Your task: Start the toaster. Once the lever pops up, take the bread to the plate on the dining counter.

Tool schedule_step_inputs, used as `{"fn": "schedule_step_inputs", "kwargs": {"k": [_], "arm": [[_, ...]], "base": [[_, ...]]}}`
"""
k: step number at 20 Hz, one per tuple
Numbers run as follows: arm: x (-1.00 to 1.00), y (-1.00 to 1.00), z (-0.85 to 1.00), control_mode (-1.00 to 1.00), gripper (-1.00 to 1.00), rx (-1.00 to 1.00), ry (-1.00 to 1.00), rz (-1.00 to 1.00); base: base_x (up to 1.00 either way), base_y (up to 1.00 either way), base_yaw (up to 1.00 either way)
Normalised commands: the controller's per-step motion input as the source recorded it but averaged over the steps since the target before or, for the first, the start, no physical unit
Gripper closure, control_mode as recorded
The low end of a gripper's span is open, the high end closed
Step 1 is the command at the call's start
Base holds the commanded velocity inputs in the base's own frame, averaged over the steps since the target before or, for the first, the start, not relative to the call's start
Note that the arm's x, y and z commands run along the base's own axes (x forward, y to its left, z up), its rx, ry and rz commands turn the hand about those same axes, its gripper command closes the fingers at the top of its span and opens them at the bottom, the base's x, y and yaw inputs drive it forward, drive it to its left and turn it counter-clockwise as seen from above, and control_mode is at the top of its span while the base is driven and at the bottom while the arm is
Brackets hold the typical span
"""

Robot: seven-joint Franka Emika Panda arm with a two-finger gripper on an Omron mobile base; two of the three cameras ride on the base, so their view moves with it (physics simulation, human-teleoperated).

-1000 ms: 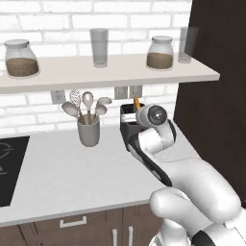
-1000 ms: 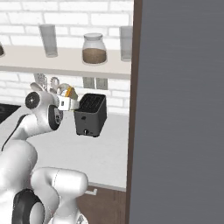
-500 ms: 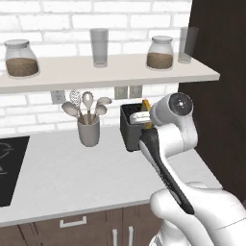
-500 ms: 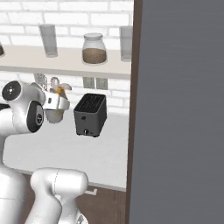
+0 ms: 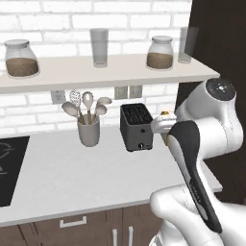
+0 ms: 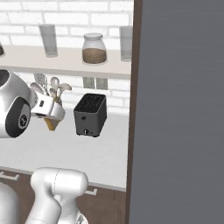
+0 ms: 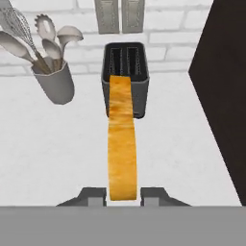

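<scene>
Carry step: pincer (image 7: 123,194) clamped on bread slice (image 7: 122,144), toaster (image 7: 126,77) at 12 o'clock. Next: drive to plate.

- The toaster (image 6: 90,115) stands on the light worktop (image 6: 65,151) against the white brick wall.
- The bread (image 6: 51,123) hangs under the white hand, left of the toaster and apart from it.
- A jar (image 6: 93,48) sits on the shelf above.
</scene>
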Motion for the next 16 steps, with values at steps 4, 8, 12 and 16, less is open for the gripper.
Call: {"fn": "schedule_step_inputs", "kwargs": {"k": [4,8,12,16], "arm": [[-1.00,-0.45,-0.04,-1.00,1.00,0.00,0.14,0.00],[-1.00,-0.28,-0.15,-1.00,1.00,0.00,0.06,0.04],[-0.86,-0.03,0.00,-1.00,1.00,0.00,0.01,0.04],[-0.51,0.00,0.00,-1.00,1.00,0.00,-0.02,0.05]], "base": [[0.00,0.00,0.00],[0.00,0.00,0.00],[0.00,0.00,0.00],[0.00,0.00,0.00]]}}
